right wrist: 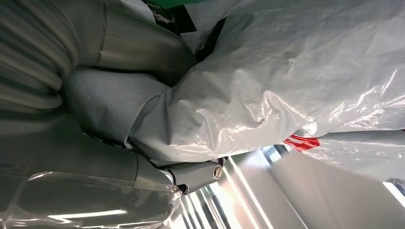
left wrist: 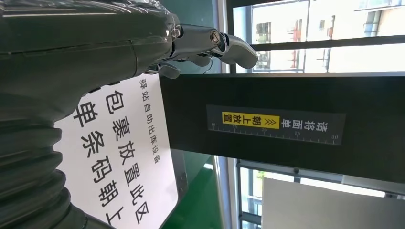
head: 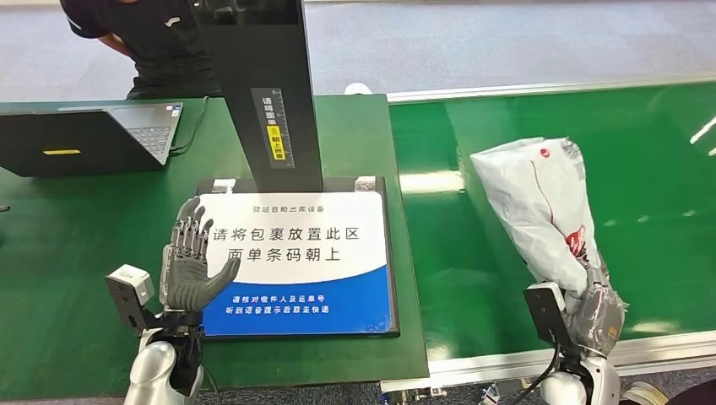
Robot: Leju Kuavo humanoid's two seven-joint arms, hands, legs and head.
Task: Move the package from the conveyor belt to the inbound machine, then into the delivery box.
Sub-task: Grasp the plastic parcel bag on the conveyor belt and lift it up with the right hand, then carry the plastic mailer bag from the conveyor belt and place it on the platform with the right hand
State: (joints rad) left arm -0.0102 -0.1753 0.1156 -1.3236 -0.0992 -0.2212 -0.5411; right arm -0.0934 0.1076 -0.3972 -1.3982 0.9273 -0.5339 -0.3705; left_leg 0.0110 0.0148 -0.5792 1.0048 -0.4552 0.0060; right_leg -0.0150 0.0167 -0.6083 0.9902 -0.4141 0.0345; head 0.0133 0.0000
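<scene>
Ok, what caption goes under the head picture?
Right hand grips the white package on the green conveyor.

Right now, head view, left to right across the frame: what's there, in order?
Laptop → left hand, open above the placement pad → black scanner column → green conveyor belt → white package, gripped at its near end by the right hand.
</scene>
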